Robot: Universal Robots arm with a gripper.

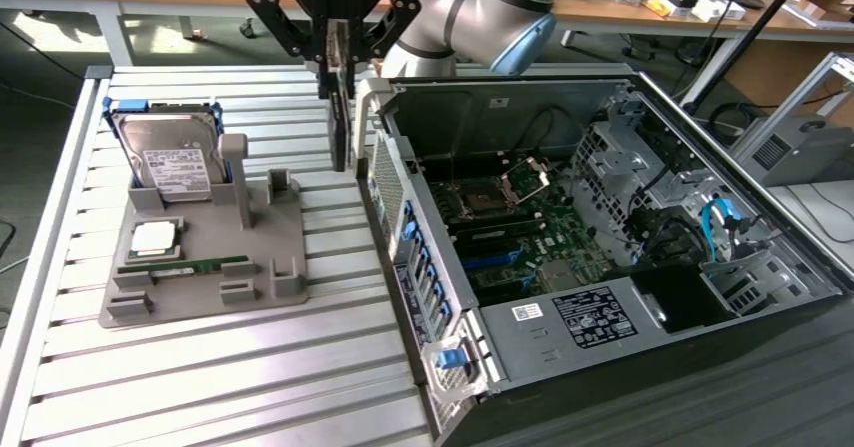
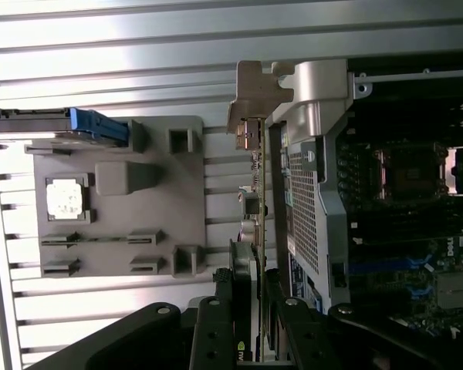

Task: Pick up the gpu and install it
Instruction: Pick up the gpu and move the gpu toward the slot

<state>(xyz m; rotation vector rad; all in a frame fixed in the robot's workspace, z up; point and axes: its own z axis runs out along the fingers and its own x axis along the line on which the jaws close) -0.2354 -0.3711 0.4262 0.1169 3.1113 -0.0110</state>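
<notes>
Black claw (image 2: 249, 289) grips thin flat gpu (image 2: 256, 193) beside perforated steel case (image 2: 318, 169).

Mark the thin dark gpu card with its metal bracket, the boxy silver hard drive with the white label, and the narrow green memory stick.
thin dark gpu card (image 1: 342, 127): exterior view, its edge-on body, lower half.
boxy silver hard drive (image 1: 175, 165): exterior view, its white label.
narrow green memory stick (image 1: 187, 264): exterior view, mid-length.
</notes>
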